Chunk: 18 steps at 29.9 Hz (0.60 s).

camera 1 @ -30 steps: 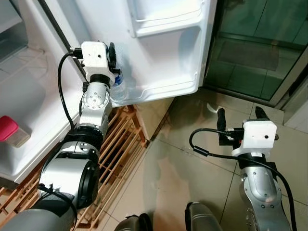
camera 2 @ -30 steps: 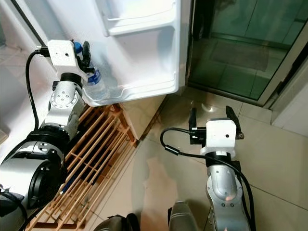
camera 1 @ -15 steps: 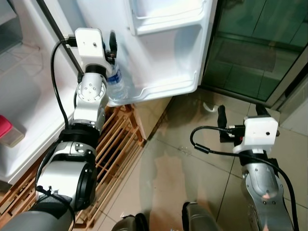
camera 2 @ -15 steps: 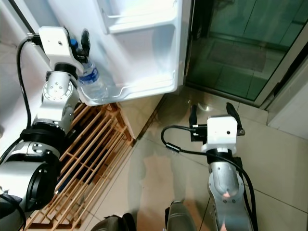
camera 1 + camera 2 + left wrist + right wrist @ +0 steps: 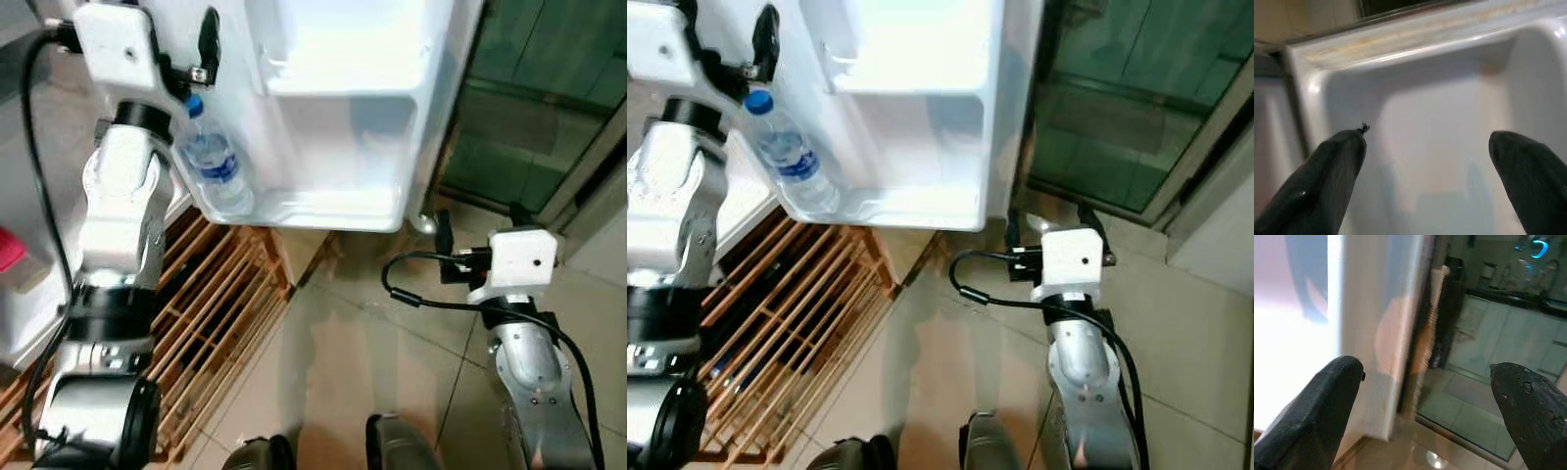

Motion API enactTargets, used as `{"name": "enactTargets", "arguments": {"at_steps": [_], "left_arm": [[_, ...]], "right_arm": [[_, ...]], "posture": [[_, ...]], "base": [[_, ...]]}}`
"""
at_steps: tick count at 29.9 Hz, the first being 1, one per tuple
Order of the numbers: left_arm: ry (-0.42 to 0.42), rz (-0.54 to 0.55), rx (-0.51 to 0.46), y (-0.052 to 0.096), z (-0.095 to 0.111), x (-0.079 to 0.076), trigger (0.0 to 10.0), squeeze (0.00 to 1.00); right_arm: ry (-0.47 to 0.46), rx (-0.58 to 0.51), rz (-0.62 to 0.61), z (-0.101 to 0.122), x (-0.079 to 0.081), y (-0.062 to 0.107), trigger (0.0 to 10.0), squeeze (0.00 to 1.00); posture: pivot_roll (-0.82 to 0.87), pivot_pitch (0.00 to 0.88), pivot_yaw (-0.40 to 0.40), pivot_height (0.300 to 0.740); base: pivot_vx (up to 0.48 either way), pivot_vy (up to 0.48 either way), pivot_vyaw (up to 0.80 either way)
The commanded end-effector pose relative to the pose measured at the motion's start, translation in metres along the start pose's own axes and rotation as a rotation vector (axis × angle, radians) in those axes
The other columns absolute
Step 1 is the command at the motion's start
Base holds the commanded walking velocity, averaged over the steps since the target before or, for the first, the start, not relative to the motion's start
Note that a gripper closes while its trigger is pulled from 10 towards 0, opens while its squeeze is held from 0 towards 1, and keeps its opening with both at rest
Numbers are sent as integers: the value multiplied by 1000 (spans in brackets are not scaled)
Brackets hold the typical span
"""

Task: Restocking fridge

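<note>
Fridge door shelf (image 5: 323, 208) holds water bottle (image 5: 214, 162); left pincer (image 5: 186, 54) spread above.

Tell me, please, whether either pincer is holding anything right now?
Nothing is held: the left pincer is open above the water bottle in the door shelf; the right pincer is open.

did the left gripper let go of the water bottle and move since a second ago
Yes. The left gripper has lifted off the water bottle, which stands in the door shelf; its jaws are open above the cap.
</note>
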<state>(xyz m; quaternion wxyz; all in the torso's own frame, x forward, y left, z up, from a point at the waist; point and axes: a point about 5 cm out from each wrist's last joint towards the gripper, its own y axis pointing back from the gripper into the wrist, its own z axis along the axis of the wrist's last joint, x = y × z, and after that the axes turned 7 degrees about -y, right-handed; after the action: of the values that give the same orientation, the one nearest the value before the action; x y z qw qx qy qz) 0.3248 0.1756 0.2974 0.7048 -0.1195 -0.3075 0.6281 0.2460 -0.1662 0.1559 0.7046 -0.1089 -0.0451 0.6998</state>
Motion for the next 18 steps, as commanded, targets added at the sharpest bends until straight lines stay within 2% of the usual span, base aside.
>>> {"name": "enactTargets", "arguments": {"at_steps": [1, 2, 3, 4, 5, 6, 8, 9, 10, 11, 13, 14, 15, 16, 17, 18], "left_arm": [[32, -53, -14, 6, 10, -3, 10000, 1000], [71, -74, -18, 10, 14, -4, 10000, 1000], [71, -74, -18, 10, 14, -4, 10000, 1000], [121, -107, -13, 13, 16, -5, 10000, 1000], [121, -107, -13, 13, 16, -5, 10000, 1000], [211, -209, 44, 29, 11, -11, 10000, 0], [264, -280, 117, 45, 2, -17, 10000, 0], [264, -280, 117, 45, 2, -17, 10000, 0], [235, -295, 195, 60, -14, -20, 10000, 0], [235, -295, 195, 60, -14, -20, 10000, 0], [188, -286, 257, 79, -32, -27, 10000, 0], [188, -286, 257, 79, -32, -27, 10000, 0], [233, -213, 341, 103, -50, -32, 10000, 0], [246, -185, 374, 112, -56, -33, 10000, 0], [246, -185, 374, 112, -56, -33, 10000, 0], [286, -165, 416, 125, -58, -35, 10000, 0]], "right_arm": [[-26, 0, 24, -2, 3, -2, 10000, 0], [-28, 0, 35, -2, 5, -3, 10000, 0], [-28, 0, 35, -2, 5, -3, 10000, 0], [-28, 0, 42, -2, 6, -4, 10000, 0], [-28, 0, 42, -2, 6, -4, 10000, 0], [-27, 1, 51, -4, 6, -6, 10000, 0], [-27, 5, 54, -5, 6, -6, 10000, 0], [-27, 5, 54, -5, 6, -6, 10000, 0], [-27, 3, 57, -5, 6, -6, 10000, 0], [-27, 3, 57, -5, 6, -6, 10000, 0], [-28, -2, 57, -4, 7, -6, 10000, 0], [-28, -2, 57, -4, 7, -6, 10000, 0], [-30, -18, 49, -1, 6, -5, 10000, 0], [-31, -23, 44, 0, 5, -5, 10000, 0], [-31, -23, 44, 0, 5, -5, 10000, 0], [-33, -29, 37, 0, 4, -4, 10000, 0]], "posture": [[-162, 105, 53, 740], [-154, 101, 48, 740], [-154, 101, 48, 740], [-148, 98, 46, 740], [-148, 98, 46, 740], [-130, 91, 41, 740], [-128, 89, 40, 740], [-128, 89, 40, 740], [-129, 83, 44, 740], [-129, 83, 44, 740], [-130, 79, 48, 740], [-130, 79, 48, 740], [-142, 68, 58, 740], [-148, 63, 62, 740], [-148, 63, 62, 740], [-151, 60, 65, 740]], "base": [[0, 0, 0], [0, 0, 0], [0, 0, 0], [0, 0, 0], [0, 0, 0], [0, 0, 0], [0, 0, 0], [0, 0, 0], [0, 0, 0], [0, 0, 0], [0, 0, 0], [0, 0, 0], [0, 0, 0], [0, 0, 0], [0, 0, 0], [0, 0, 0]]}}
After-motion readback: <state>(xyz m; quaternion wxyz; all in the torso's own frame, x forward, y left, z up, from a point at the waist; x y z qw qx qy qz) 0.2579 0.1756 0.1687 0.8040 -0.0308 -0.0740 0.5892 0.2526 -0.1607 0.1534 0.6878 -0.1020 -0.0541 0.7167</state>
